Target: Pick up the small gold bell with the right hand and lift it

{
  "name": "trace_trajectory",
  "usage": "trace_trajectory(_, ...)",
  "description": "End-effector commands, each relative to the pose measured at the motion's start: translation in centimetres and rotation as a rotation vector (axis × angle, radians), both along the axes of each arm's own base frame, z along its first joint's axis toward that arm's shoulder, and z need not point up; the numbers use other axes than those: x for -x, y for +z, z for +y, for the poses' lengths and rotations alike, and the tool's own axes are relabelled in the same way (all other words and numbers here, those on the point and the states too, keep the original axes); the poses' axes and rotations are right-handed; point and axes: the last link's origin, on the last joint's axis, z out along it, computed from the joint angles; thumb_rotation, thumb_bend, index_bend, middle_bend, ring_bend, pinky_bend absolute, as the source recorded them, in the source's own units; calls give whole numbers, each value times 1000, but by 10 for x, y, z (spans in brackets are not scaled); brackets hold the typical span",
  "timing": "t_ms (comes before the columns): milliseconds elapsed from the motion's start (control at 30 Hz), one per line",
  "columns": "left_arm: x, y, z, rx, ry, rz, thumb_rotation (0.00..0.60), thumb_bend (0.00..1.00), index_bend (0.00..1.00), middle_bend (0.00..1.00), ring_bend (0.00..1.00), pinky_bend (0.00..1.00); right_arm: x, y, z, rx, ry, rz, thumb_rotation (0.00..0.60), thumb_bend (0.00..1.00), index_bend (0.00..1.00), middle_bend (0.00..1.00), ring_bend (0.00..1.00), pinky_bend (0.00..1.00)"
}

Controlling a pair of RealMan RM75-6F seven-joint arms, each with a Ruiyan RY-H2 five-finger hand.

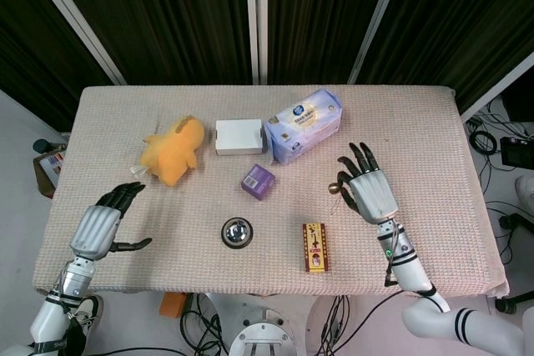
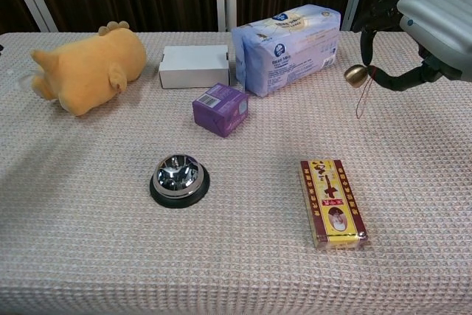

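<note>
R hand [image 1: 367, 194] pinches small gold bell [image 1: 333, 188] at its right edge, right of purple box [image 1: 258, 180]. L hand [image 1: 102, 224] empty, fingers apart, over bench [image 1: 434, 139] near-left.
</note>
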Motion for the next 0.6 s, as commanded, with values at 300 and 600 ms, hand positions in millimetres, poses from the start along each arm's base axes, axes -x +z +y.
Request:
trace_trajectory(300,1,1,1,-1,7,-7,458,98,108,96,99,244,3,9,-1,-36,-82,-144,600,377,816,267,0,0)
trace_trajectory(600,2,0,1,7,8,-4,458,98,108,96,99,244,11,9,-1,42,-43,-61,600,367,857,289,0,0)
